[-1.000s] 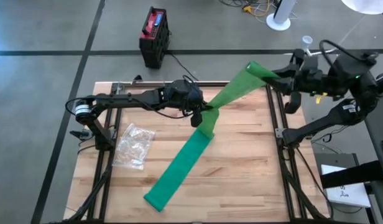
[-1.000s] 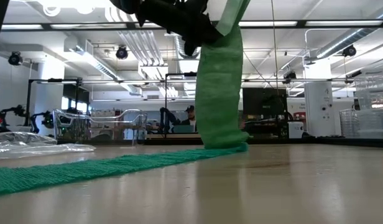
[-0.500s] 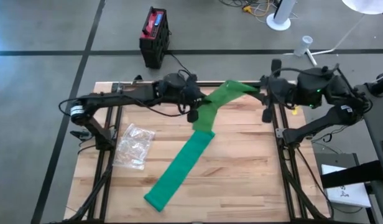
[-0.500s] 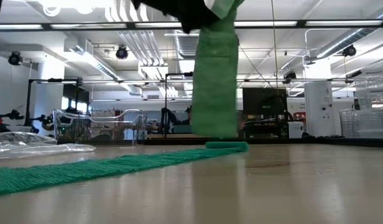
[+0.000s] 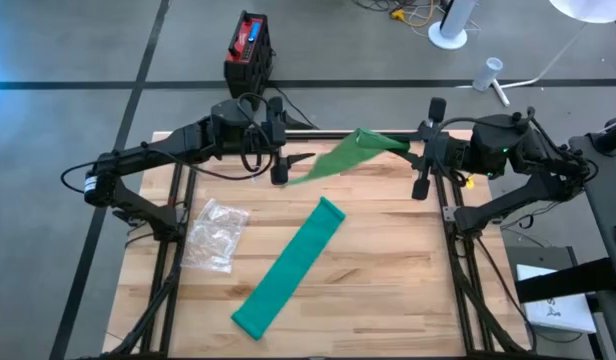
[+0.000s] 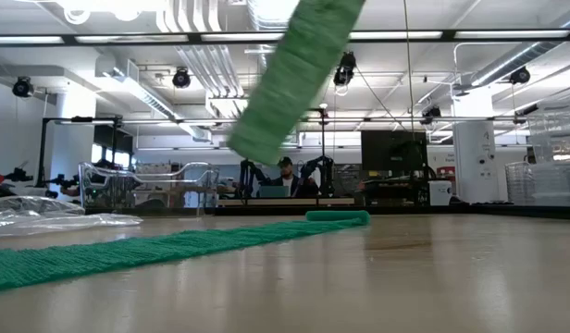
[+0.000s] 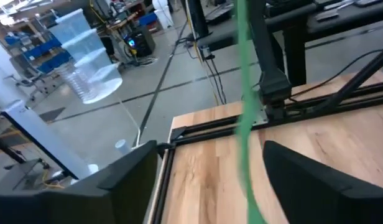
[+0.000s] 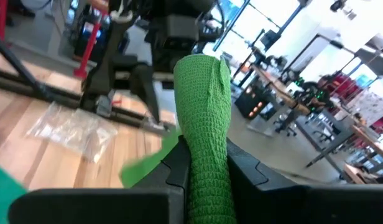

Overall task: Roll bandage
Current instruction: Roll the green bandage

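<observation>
A green bandage strip (image 5: 338,158) hangs in the air over the table's far middle, with my right gripper (image 5: 425,150) shut on its right end. Its free end (image 6: 257,148) dangles clear of the wood, beside my left gripper (image 5: 280,165). That gripper stands open. In its wrist view the strip (image 7: 243,93) shows edge-on between the fingers, apart from both. A second green length (image 5: 288,265) lies flat on the table, running from the middle toward the near edge, apart from the hanging strip. My right gripper pinches the strip's right end (image 8: 207,163) between its two fingers, with the cloth gathered narrow there. The fingers come in about level from the table's right side and lie along the strip. The strip is lifted clear and slants down slack toward the left gripper.
A crumpled clear plastic bag (image 5: 216,235) lies on the table's left side. Black frame rails (image 5: 443,200) run along the left and right table edges. A red and black box (image 5: 246,58) stands on the floor beyond the far edge.
My left gripper has opened and let go of the strip's middle, then risen and drawn back toward the far left corner. The released strip has swung up, and its lower end has lifted off the table. My right gripper has rolled and sunk a little, still shut on the strip.
</observation>
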